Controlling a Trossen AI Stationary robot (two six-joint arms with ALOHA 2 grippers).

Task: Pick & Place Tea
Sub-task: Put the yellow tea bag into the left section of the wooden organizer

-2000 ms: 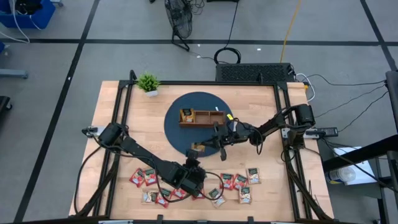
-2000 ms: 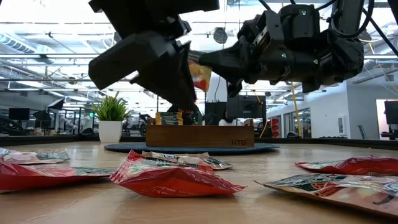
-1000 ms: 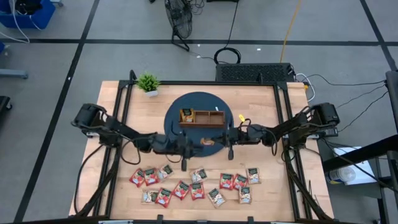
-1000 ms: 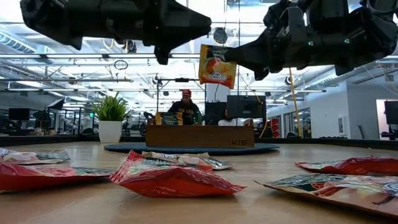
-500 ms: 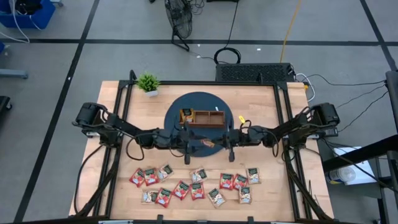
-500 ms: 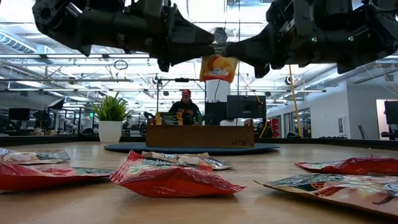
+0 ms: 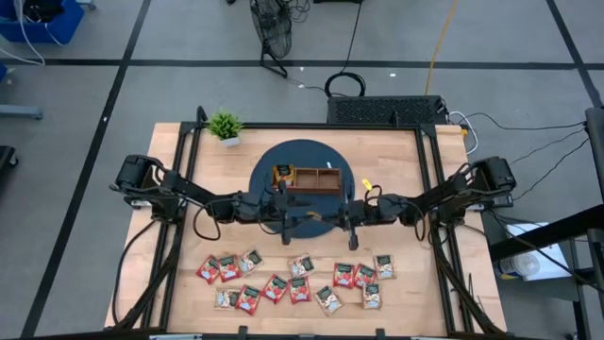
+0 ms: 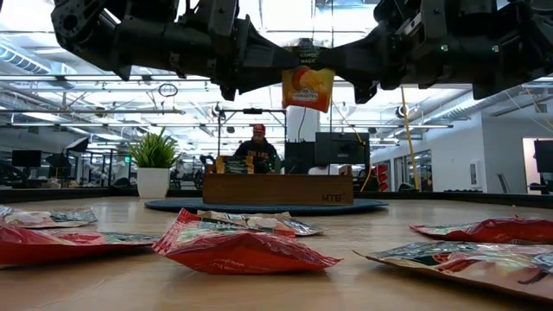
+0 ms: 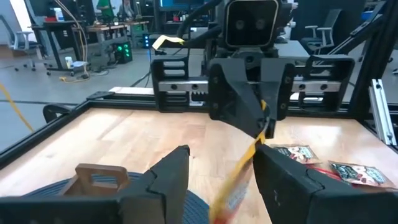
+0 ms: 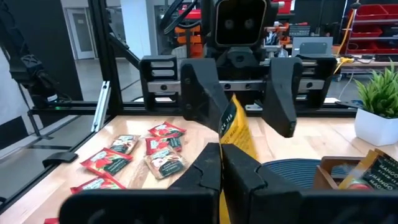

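Left claw (image 7: 300,213) moved in, spread wide, right claw (image 7: 332,216) pinching orange sachet (image 8: 308,87)

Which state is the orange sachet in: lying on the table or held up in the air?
In the air: the orange sachet hangs from the shut right gripper, above the table.

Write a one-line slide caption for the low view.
Right gripper holds an orange tea sachet aloft toward the open left gripper.
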